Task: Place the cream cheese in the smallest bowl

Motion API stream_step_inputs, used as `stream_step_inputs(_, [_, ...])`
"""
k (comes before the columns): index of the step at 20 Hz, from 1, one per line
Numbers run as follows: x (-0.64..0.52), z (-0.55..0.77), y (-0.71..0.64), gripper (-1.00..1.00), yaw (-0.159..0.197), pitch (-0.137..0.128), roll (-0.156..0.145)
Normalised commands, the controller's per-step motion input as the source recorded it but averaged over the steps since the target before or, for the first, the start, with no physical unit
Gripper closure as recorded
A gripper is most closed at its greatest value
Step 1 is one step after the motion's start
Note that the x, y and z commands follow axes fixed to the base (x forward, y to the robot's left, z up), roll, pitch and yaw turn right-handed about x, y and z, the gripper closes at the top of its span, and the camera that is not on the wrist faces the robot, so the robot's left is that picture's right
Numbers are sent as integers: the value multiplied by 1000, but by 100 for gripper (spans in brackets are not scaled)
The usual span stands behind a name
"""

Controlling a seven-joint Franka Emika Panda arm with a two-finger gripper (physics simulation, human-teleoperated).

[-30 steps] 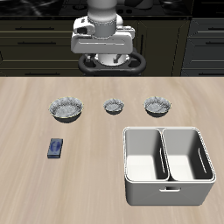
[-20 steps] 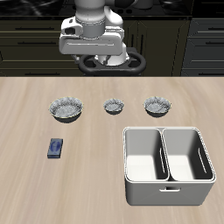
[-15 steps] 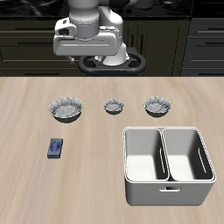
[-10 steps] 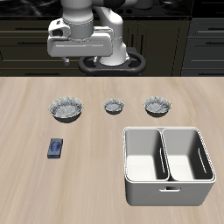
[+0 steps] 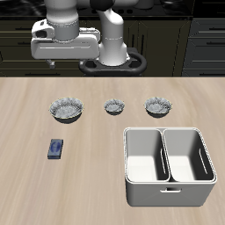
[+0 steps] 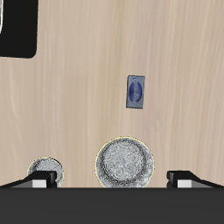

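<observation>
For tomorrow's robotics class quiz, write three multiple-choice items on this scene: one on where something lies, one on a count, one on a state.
1. Where does the cream cheese lie?
A. in a bowl
B. on the bare table, nearer the front edge than the bowls
C. in the grey bin

2. How many speckled bowls are there?
A. two
B. three
C. four

3. What is in the smallest bowl?
A. nothing
B. the cream cheese
C. a spoon

Answers: 1 B, the box rests on the wood; 2 B, three stand in a row; 3 A, its inside shows empty.
</observation>
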Motion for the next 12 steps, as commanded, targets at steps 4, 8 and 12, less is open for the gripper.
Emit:
stream_step_inputs(4, [205,75,-333,-100,3,-12,-30])
stream_step_inputs(8, [179,36,-248,-100,-12,2,-37])
stream_step_inputs(12, [138,42,-69,-100,24,-20,-21])
